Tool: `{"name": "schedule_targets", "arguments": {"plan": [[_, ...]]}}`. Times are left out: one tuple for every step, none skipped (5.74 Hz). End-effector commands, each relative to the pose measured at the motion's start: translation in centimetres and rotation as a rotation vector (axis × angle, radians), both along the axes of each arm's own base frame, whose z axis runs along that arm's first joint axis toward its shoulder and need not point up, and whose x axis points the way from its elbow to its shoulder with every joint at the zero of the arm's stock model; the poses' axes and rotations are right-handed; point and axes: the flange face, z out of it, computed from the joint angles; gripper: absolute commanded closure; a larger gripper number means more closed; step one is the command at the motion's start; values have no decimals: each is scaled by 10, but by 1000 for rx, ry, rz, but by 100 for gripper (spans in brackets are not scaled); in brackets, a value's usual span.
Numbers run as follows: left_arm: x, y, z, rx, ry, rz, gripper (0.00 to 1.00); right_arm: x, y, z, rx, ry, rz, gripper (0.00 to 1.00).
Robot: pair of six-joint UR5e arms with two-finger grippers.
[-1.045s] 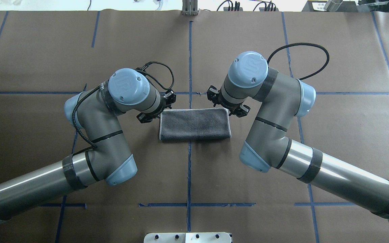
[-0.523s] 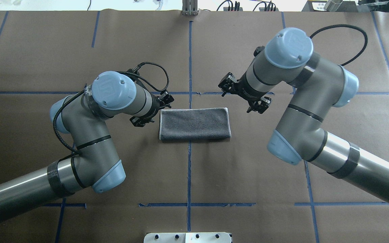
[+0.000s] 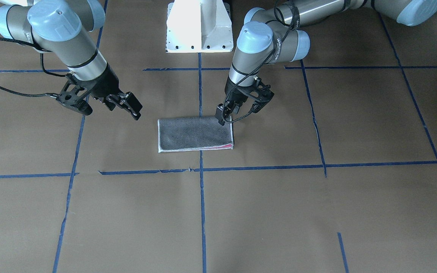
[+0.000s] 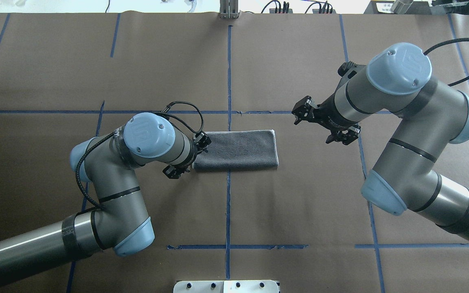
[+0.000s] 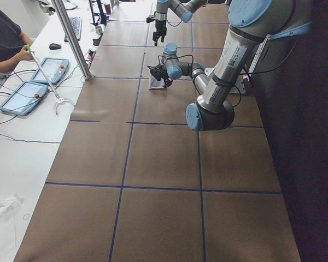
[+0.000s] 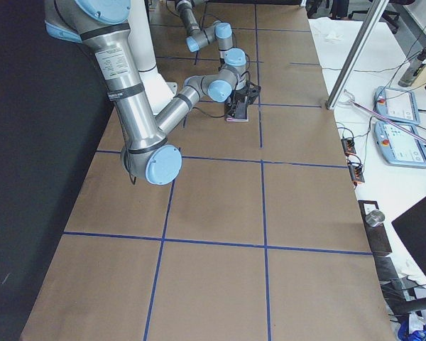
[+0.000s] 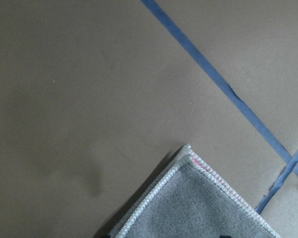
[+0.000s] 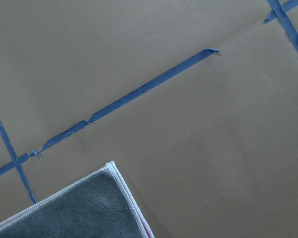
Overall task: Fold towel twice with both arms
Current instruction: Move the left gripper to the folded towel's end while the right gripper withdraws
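The towel [image 4: 236, 149] lies flat near the table's middle, folded into a rectangle with the grey face up. A thin pink sliver shows at its edge in the front-facing view [image 3: 195, 133]. My left gripper [image 4: 188, 156] is open and empty over the towel's left short edge, at its robot-side corner [image 3: 241, 108]. The left wrist view shows a towel corner [image 7: 198, 208]. My right gripper [image 4: 326, 124] is open and empty, apart from the towel and off its right end [image 3: 108, 110]. The right wrist view shows another towel corner [image 8: 84, 208].
The table is covered in brown paper crossed by blue tape lines [image 4: 228, 73]. The white pedestal base [image 3: 199, 26] stands at the robot side. A metal post [image 5: 71, 38] and tablets [image 5: 24, 95] are on the operators' side, where a person sits.
My right gripper has drawn away to the right of the towel. My left gripper has slid along the towel's left edge toward the robot side. The towel has not moved.
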Motion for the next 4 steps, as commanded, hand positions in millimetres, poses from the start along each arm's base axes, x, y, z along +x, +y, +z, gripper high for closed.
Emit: {"name": "schedule_targets", "arguments": {"plan": [[12, 14, 12, -20, -25, 18, 22, -1, 1, -2, 7, -1, -2, 0], [13, 14, 12, -20, -27, 20, 23, -1, 2, -2, 7, 0, -1, 0], [13, 14, 13, -19, -32, 21, 26, -1, 2, -1, 6, 2, 0, 0], [14, 14, 15, -19, -35, 21, 42, -2, 2, -3, 8, -1, -1, 0]]}}
